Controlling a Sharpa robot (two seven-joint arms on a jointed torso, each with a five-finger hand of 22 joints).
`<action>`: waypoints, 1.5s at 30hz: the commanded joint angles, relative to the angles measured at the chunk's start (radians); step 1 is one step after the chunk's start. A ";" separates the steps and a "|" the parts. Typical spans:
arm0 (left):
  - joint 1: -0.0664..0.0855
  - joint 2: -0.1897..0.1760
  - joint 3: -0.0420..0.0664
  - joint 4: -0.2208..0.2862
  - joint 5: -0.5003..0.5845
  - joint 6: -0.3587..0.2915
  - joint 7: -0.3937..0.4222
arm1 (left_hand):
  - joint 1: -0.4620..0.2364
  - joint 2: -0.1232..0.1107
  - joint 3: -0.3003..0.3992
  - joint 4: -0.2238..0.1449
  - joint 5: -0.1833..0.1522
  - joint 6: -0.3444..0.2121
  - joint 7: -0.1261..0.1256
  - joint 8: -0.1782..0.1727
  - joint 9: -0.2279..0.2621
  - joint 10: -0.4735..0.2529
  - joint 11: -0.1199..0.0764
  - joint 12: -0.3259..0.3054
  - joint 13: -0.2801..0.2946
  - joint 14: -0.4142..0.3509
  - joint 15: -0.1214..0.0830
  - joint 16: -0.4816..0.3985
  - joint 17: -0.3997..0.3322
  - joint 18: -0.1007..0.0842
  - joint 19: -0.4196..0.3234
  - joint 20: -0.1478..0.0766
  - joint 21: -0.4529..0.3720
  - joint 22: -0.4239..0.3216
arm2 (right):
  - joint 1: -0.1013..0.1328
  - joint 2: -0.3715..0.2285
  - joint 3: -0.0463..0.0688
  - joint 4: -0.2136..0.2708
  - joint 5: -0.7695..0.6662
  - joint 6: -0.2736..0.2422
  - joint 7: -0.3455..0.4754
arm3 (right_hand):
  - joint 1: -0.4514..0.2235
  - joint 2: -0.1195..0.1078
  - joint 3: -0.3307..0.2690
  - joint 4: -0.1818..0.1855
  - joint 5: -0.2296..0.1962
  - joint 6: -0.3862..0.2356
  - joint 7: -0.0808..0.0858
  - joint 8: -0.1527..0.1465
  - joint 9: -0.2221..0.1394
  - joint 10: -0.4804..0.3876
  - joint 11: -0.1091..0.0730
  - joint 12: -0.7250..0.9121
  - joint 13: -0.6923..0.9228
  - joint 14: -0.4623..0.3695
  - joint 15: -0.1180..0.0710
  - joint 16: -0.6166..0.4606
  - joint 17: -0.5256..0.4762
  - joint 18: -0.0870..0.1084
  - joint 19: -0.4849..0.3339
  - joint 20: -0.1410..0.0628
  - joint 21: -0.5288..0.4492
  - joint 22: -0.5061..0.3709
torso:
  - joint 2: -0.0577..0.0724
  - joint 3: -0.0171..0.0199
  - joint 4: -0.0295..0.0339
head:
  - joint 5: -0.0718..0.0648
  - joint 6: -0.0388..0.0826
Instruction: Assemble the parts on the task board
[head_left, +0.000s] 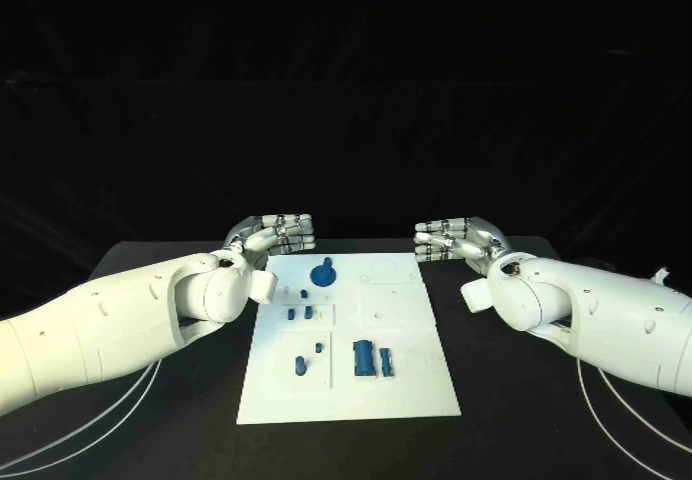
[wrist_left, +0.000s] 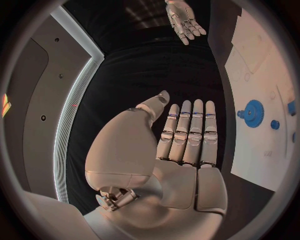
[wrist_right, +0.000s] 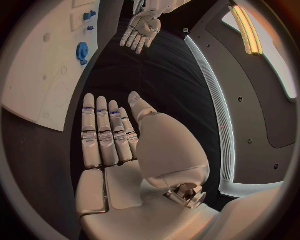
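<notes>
Low in the frame, on the white task board (head_left: 411, 385) at centre: a blue rectangular block (head_left: 364, 358), small blue pegs (head_left: 300, 364) beside it. Higher up, a blue gear (head_left: 325, 271) near the board's far edge. Beyond, flanking that edge — left hand (head_left: 274, 235) and right hand (head_left: 456, 240), fingers straight and pressed together, holding nothing.
</notes>
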 joint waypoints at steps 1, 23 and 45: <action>-0.003 -0.001 0.001 0.009 -0.003 -0.013 0.005 | -0.408 0.099 -0.127 0.022 -0.041 -0.309 -0.046 -0.069 -0.053 -0.334 -0.047 -0.098 -0.050 -0.300 -0.039 -0.058 -0.074 -0.054 -0.260 -0.076 -0.051 -0.150 | -0.003 -0.002 0.001 0.013 0.003 -0.017 0.004 | -0.436 -0.026 -0.043 0.044 -0.065 -0.294 -0.055 -0.051 -0.050 -0.345 -0.042 -0.053 -0.050 -0.348 -0.098 -0.052 -0.044 -0.053 -0.325 -0.064 -0.044 -0.068 | -0.002 0.0014 0.0044 | -0.003 0.005; -0.105 -0.015 0.031 0.232 -0.056 -0.452 0.197 | -0.911 0.099 -0.283 0.022 -0.041 -0.693 -0.142 -0.069 -0.053 -0.746 -0.144 -0.098 -0.050 -0.671 -0.119 -0.177 -0.225 -0.180 -0.582 -0.232 -0.051 -0.336 | -0.083 -0.043 0.028 0.296 0.207 -0.464 0.223 | -0.973 -0.026 -0.128 0.044 -0.065 -0.657 -0.170 -0.051 -0.153 -0.770 -0.130 -0.053 -0.050 -0.778 -0.098 -0.052 -0.135 -0.177 -0.726 -0.197 -0.135 -0.068 | -0.052 0.0229 0.0561 | -0.029 0.102; -0.107 -0.015 0.032 0.237 -0.057 -0.462 0.201 | -1.114 0.099 -0.387 0.022 -0.041 -0.848 -0.142 -0.069 -0.053 -0.913 -0.144 -0.098 -0.050 -0.821 -0.119 -0.177 -0.225 -0.180 -0.712 -0.232 -0.051 -0.461 | -0.085 -0.044 0.029 0.303 0.212 -0.477 0.229 | -1.190 -0.026 -0.128 0.044 -0.065 -0.804 -0.170 -0.051 -0.153 -0.944 -0.130 -0.053 -0.050 -0.953 -0.098 -0.052 -0.135 -0.177 -0.889 -0.197 -0.135 -0.068 | -0.052 0.0229 0.0561 | -0.029 0.102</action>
